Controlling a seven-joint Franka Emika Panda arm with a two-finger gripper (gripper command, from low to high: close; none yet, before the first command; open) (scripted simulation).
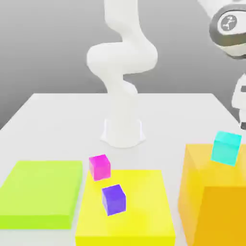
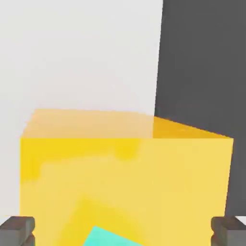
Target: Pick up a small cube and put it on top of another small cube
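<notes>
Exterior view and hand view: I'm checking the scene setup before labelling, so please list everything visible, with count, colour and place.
small cyan cube: one, turquoise, on top of the tall orange block, near its middle.
small magenta cube: one, pink-magenta, at the far corner of the yellow slab.
small purple cube: one, violet, on the yellow slab, nearer the camera than the magenta one.
tall orange block: one, orange-yellow, at the exterior view's right.
flat yellow slab: one, yellow, centre front.
flat lime-green slab: one, lime, at the exterior view's left.
white table: one, white, beneath everything.
white robot arm: one, white, base at table centre.
gripper: one, dark grey fingers, open, above the cyan cube.
</notes>
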